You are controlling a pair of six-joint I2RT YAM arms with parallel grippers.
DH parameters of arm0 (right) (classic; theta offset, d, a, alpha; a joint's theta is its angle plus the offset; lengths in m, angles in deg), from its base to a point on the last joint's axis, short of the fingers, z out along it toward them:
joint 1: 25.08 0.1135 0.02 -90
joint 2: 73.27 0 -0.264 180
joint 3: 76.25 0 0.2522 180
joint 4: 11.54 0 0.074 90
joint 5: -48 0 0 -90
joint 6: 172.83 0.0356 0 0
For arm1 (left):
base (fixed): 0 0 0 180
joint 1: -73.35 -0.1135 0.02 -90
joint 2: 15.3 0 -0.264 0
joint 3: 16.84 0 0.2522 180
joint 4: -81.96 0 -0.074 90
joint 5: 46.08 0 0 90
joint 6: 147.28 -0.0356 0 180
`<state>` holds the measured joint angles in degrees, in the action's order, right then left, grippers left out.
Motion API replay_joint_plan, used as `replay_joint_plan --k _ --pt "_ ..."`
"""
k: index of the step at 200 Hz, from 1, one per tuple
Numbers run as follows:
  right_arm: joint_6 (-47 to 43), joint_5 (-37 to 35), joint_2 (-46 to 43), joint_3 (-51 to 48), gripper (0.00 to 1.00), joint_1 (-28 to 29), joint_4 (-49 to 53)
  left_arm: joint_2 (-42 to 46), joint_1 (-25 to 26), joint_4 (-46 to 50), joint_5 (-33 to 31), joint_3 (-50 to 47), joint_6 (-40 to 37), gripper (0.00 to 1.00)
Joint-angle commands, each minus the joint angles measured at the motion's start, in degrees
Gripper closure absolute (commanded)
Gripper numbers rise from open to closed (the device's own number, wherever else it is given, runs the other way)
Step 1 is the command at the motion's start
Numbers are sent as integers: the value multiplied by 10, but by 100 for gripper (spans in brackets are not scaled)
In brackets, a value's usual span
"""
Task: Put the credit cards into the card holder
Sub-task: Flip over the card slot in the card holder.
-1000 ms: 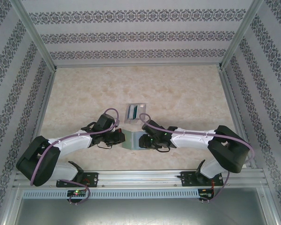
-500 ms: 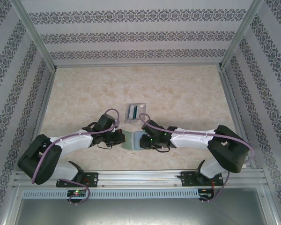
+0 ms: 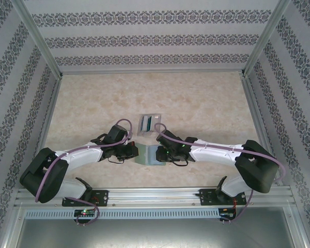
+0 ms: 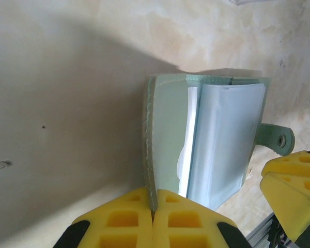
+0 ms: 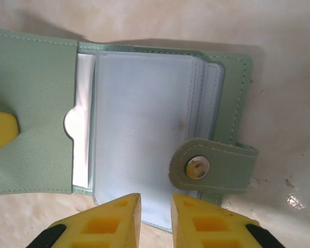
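Clamping the card holder (image 4: 168,134), left gripper (image 4: 153,202) is closed (right gripper (image 5: 155,206) narrowly parted).

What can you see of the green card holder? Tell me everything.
The card holder is a sage-green, leather-look wallet with stitched edges, lying open on the marbled table. Inside are clear plastic sleeves and a pocket with a thumb notch; a snap tab with a metal stud sticks up beside them. The left gripper pinches its raised cover edge; the right gripper stands slightly open at the sleeves' edge.
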<state>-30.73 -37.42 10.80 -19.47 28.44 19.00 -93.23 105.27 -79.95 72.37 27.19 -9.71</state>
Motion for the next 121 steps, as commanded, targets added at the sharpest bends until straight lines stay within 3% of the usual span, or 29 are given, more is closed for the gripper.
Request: replay_joint_plan --k 1,55,121 --pt "-7 -7 10 11 75 7 9 -12 5 13 -1 10 -12 100" --pt "3 13 42 0 74 8 -23 -13 6 6 5 6 -7 100" --pt "-3 14 39 3 84 9 -22 -19 6 1 8 9 -9 100"
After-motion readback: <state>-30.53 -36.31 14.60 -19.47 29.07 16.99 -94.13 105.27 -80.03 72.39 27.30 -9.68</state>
